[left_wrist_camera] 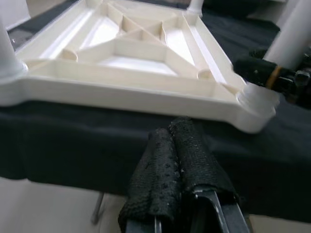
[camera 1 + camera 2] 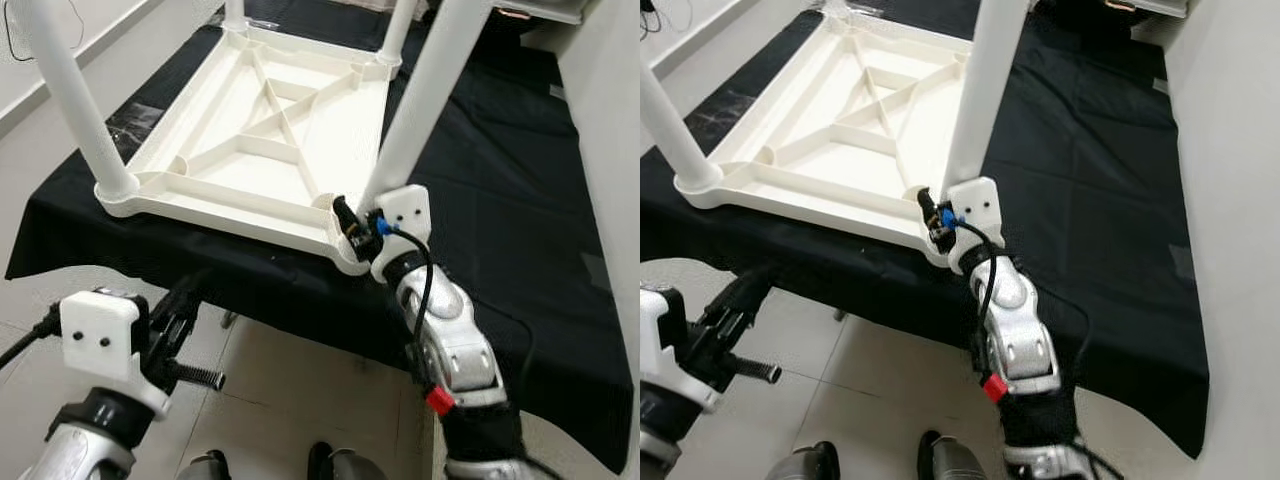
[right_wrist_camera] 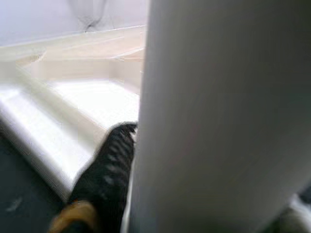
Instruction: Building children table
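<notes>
A white plastic children's table [image 2: 250,150] lies upside down on a black-covered bench [image 2: 500,180], ribs facing up. Legs stand in its corners: the near left leg [image 2: 70,90], the near right leg [image 2: 420,90] and two far ones [image 2: 398,30]. My right gripper [image 2: 355,225] is shut on the near right leg just above its socket; in the right wrist view one black finger [image 3: 109,160] lies against the leg [image 3: 223,116]. My left gripper [image 2: 185,300] hangs shut and holds nothing, in front of the bench's front edge; its padded fingers [image 1: 175,160] point at the table's near rim [image 1: 136,94].
The black cloth drapes over the bench's front edge [image 2: 250,290]. A white wall [image 2: 1240,200] runs close along the right side. Tiled floor [image 2: 280,390] and my feet [image 2: 330,465] are below.
</notes>
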Controlling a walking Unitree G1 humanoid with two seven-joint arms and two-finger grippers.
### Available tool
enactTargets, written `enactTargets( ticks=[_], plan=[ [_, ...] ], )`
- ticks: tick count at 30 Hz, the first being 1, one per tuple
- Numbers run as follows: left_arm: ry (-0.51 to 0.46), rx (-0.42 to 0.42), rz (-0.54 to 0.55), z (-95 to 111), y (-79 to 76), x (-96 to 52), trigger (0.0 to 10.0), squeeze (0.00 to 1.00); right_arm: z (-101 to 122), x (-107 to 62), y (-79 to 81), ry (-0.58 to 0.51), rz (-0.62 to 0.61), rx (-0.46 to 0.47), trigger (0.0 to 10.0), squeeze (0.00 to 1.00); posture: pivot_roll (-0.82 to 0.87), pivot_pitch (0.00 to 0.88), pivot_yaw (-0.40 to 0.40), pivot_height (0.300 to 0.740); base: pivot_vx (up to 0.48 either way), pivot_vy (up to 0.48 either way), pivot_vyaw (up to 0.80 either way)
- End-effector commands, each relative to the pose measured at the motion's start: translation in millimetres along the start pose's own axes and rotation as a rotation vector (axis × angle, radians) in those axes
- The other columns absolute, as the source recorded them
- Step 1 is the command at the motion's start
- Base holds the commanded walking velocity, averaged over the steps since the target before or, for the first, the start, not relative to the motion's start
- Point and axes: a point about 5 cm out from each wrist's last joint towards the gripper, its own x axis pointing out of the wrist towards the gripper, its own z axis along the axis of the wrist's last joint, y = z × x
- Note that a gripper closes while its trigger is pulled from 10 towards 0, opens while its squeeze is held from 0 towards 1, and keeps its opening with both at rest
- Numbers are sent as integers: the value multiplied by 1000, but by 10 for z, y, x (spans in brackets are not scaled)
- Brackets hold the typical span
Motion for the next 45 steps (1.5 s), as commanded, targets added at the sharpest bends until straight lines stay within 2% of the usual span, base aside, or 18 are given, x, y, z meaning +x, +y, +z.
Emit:
enactTargets(
  ticks=[1, 3, 5, 6, 7, 8, 15, 16, 17, 18, 21, 23, 27, 35, 36, 37, 38, 45],
  plan=[
    [12, -9, -18, -19, -29, -31, 10000, 0, -70, 50, -12, 7, 98, 73, 10000, 1000, 149, 323, -134, 740, 0, 0, 0],
    [21, -8, -20, -30, -31, -45, 10000, 0, -15, 80, -44, -24, 175, 123, 10000, 1000, 154, 333, -129, 740, 0, 0, 0],
    [32, -3, -21, -43, -28, -60, 10000, 0, 50, 125, -120, -56, 233, 119, 10000, 1000, 168, 347, -122, 740, 0, 0, 0],
    [37, 0, -23, -47, -29, -65, 10000, 0, 123, 156, -143, -80, 358, 107, 10000, 1000, 176, 358, -118, 740, 0, 0, 0],
    [37, 0, -23, -47, -29, -65, 10000, 0, 123, 156, -143, -80, 358, 107, 10000, 1000, 176, 358, -118, 740, 0, 0, 0],
    [41, 14, -33, -49, -33, -73, 10000, 0, 228, 209, -165, -92, 533, 84, 10000, 976, 197, 370, -114, 740, 0, 0, 0],
    [27, 11, -33, -25, -24, -92, 10000, 0, 362, 338, -236, -117, 756, 105, 10000, 996, 257, 391, -95, 740, 0, 0, 0],
    [23, 12, -34, -18, -24, -91, 10000, 0, 347, 327, -216, -77, 855, 114, 10000, 914, 271, 390, -83, 740, 0, 0, 0],
    [23, 12, -34, -18, -24, -91, 10000, 0, 347, 327, -216, -77, 855, 114, 10000, 914, 271, 390, -83, 740, 0, 0, 0],
    [19, 7, -43, -11, -37, -83, 10000, 0, 363, 333, -201, -79, 927, 81, 10000, 0, 285, 390, -73, 740, 0, 0, 0],
    [18, 3, -53, -8, -54, -76, 10000, 0, 409, 376, -199, -97, 937, 90, 10000, 0, 294, 390, -65, 740, 0, 0, 0],
    [17, -1, -83, 1, -91, -54, 10000, 0, 533, 448, -176, -166, 979, 87, 10000, 0, 318, 392, -45, 740, 0, 0, 0],
    [14, 1, -105, 28, -93, -50, 10000, 0, 645, 461, -156, -240, 1085, 81, 10000, 0, 365, 394, -19, 740, 0, 0, 0],
    [22, 15, -117, 63, -49, -74, 10000, 0, 778, 472, -151, -336, 1176, 102, 10000, 0, 406, 398, -4, 740, 0, 0, 0],
    [22, 19, -118, 72, -41, -72, 10000, 0, 792, 471, -158, -347, 1183, 97, 4667, 0, 411, 397, 2, 740, 0, 0, 0],
    [22, 19, -118, 72, -41, -72, 10000, 0, 792, 471, -158, -347, 1183, 97, 4667, 0, 411, 397, 2, 740, 0, 0, 0],
    [22, 22, -119, 80, -37, -68, 10000, 0, 801, 472, -164, -356, 1182, 92, 157, 0, 412, 396, 2, 740, 0, 0, 0],
    [22, 24, -125, 96, -37, -55, 10000, 0, 796, 474, -167, -355, 1182, 86, 0, 0, 412, 396, 6, 740, 0, 0, 0]
  ],
)
